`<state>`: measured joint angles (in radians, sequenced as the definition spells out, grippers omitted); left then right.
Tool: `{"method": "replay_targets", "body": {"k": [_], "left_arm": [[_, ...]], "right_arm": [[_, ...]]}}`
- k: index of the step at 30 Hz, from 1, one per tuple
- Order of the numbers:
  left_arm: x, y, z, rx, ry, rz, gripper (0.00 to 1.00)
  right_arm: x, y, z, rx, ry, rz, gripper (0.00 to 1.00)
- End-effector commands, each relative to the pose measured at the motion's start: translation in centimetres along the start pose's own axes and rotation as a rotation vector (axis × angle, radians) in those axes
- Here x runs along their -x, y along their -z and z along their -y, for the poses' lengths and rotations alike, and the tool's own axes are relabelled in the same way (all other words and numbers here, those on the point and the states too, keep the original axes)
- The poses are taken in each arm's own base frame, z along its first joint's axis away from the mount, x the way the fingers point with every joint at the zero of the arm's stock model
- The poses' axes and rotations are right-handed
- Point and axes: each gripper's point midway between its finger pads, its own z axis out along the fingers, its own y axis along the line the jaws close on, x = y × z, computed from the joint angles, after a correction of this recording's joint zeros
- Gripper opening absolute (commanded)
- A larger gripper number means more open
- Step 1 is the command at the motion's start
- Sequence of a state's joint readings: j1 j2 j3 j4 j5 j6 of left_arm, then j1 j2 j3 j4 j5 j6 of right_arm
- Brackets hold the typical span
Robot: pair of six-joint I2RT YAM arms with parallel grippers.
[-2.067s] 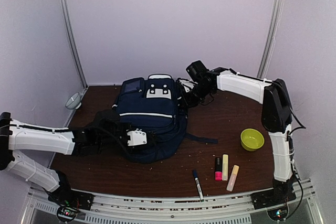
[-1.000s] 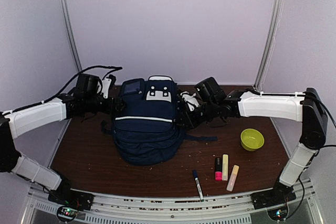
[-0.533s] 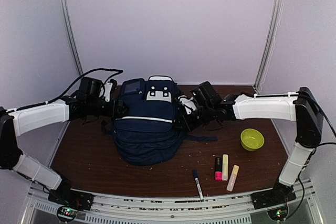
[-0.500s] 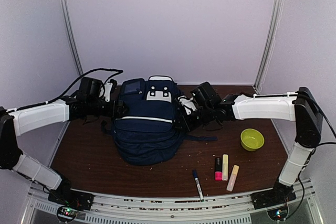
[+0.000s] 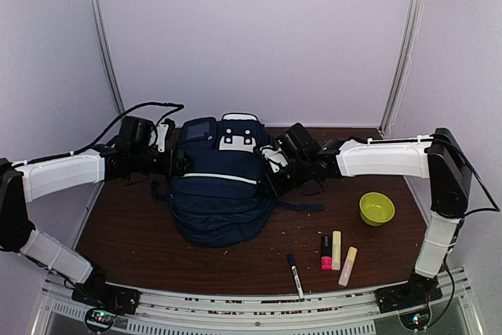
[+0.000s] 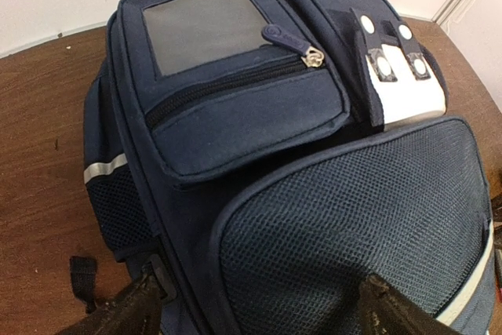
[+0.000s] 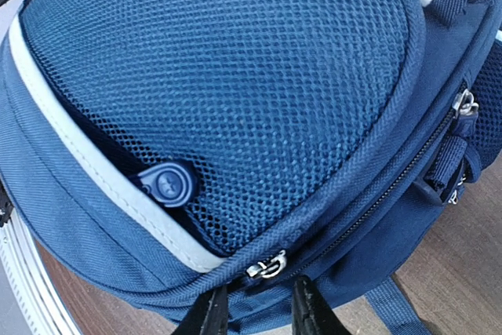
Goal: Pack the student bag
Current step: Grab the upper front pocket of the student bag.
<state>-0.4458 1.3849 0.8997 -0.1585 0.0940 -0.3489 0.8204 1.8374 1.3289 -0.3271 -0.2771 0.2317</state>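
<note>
Spreading wide apart, the left gripper (image 6: 259, 318) has its jaws open. Only the dark fingertips (image 6: 129, 315) show at the bottom edge of the left wrist view, one at the left edge of the student bag (image 6: 314, 217) and one over its front, and whether they touch its mesh front is hard to tell. The right gripper (image 7: 257, 310) is also cut off by the frame, its jaws open a narrow gap just short of a metal zip pull (image 7: 267, 266), with nothing between them. Seen from above, both grippers merge into the dark bag, which lies at the middle back of the table (image 5: 133, 233) between them. To the bag's right are a green bowl (image 5: 376, 208), three highlighters (image 5: 336, 250) and a white pen (image 5: 295, 275) with a dark blue cap.
</note>
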Motion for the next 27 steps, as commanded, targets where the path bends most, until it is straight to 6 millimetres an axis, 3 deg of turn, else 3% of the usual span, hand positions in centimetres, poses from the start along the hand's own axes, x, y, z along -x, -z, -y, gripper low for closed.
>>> {"method": "replay_targets", "body": {"k": [1,5,11,19,27], "left_arm": [[-0.7,-0.6,0.2,-0.02,-0.003,-0.003,0.9],[-0.7,-0.6,0.2,-0.023,-0.006,0.002,0.9],[-0.7,-0.4,0.2,-0.023,-0.014,0.003,0.9],[-0.5,-0.4,0.3,-0.026,-0.024,0.011,0.89],[0.0,0.8,0.4,-0.029,-0.049,0.051,0.89]], "right_arm": [[2.6,-0.2,0.2,-0.033,0.009,0.071,0.32],[3.0,-0.5,0.3,-0.043,-0.002,0.078,0.32],[3.3,0.2,3.3,-0.206,-0.037,0.09,0.15],[3.0,-0.2,0.9,-0.072,0.046,0.049,0.02],[2.8,0.2,4.2,-0.185,-0.003,0.026,0.0]]}}
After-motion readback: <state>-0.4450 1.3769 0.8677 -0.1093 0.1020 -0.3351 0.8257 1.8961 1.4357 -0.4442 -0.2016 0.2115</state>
